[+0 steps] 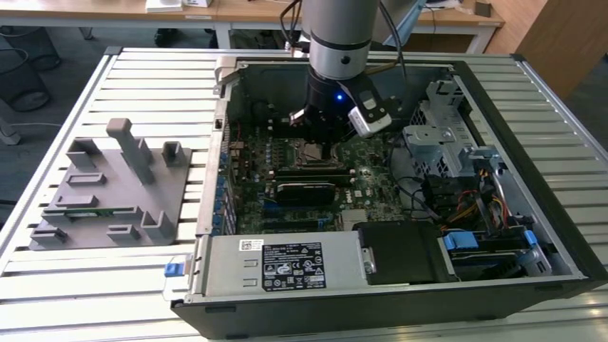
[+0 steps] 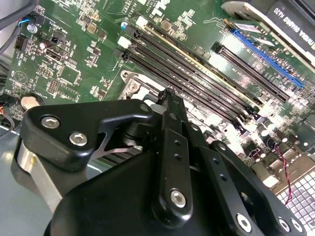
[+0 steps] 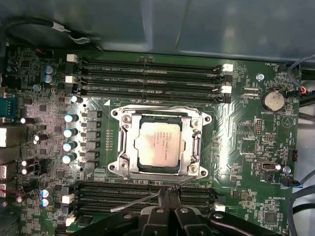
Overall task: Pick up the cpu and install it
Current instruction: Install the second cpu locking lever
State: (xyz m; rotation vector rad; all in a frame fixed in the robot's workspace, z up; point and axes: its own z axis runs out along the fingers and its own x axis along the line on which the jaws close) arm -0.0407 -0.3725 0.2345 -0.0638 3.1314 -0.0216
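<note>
CPU seated in its socket, arm poised above.

The arm (image 1: 337,43) stood upright, reaching straight down into the open computer case (image 1: 494,214). Its gripper (image 3: 169,196) hung just beside the socket (image 3: 160,142), jaws closed on nothing. The cpu (image 3: 158,141) lay flat in the socket frame, metal top up, edges square to the memory slots (image 3: 147,73); its underside was hidden.

The arm (image 1: 339,32) is a silver-grey cylinder with black cables alongside. Below it sits a black wrist with a blue light and a white camera module (image 1: 369,117). The tool (image 2: 170,98) is matte black, with linkage plates fastened by silver screws (image 2: 178,197).
</note>
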